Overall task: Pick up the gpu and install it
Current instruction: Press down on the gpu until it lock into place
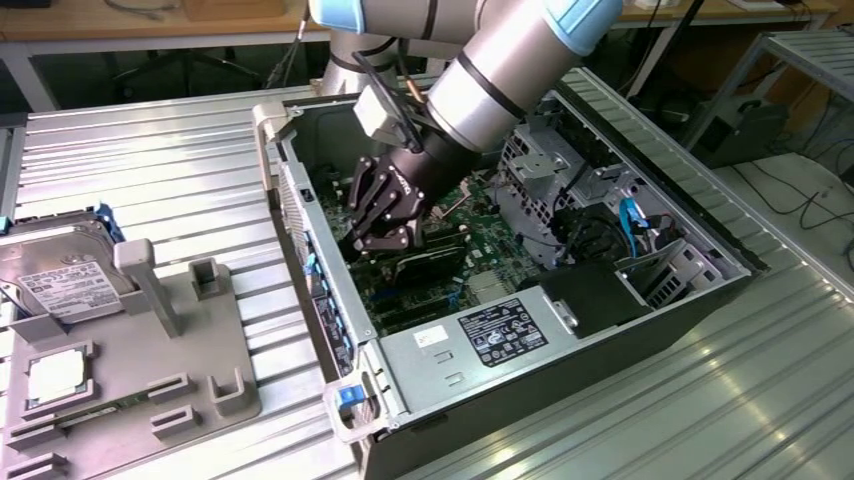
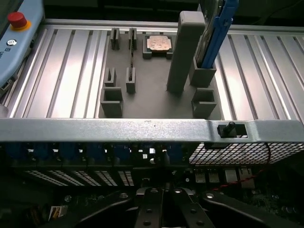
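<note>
1. Gripper [image 1: 391, 238]: inside the open case [image 1: 300, 215], fingers drawn together, tips down on the GPU [image 1: 434, 262].
2. GPU: directly beneath the jaws, lying low on the motherboard [image 1: 487, 240], long axis running away from the case's rear wall.
3. Parts tray [image 2: 152, 97]: outside the case.

GPU [image 1: 430, 262]: dark flat card lying low inside open PC case, over green motherboard.
</note>
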Motion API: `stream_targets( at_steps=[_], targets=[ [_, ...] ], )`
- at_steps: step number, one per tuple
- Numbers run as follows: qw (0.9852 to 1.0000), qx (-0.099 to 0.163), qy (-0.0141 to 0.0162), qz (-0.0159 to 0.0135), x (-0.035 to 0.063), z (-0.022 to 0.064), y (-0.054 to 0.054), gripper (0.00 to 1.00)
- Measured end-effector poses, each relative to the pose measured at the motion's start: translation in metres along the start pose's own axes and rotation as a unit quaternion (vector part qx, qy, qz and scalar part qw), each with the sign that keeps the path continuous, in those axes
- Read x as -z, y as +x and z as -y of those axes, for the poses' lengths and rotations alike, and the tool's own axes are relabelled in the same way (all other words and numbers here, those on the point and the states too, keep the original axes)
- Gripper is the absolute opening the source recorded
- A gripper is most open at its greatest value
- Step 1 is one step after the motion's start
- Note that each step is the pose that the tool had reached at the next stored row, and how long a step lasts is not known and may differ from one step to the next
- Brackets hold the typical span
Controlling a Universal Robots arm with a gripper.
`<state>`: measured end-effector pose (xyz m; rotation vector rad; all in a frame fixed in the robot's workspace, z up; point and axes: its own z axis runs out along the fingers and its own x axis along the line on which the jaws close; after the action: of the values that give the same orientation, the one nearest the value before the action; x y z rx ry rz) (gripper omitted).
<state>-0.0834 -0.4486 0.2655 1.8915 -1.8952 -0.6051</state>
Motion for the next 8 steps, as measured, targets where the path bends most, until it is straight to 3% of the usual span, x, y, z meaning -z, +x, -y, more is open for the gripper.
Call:
stream_targets(
  at_steps=[7, 8],
  targets=[
    [1.0000, 0.000, -0.0045, 0.0000, 0.0006, 0.0091, -0.0006, 0.11],
    [1.0000, 0.000, -0.0062, 0.0001, 0.0006, 0.0104, -0.0006, 0.11]
  ],
)
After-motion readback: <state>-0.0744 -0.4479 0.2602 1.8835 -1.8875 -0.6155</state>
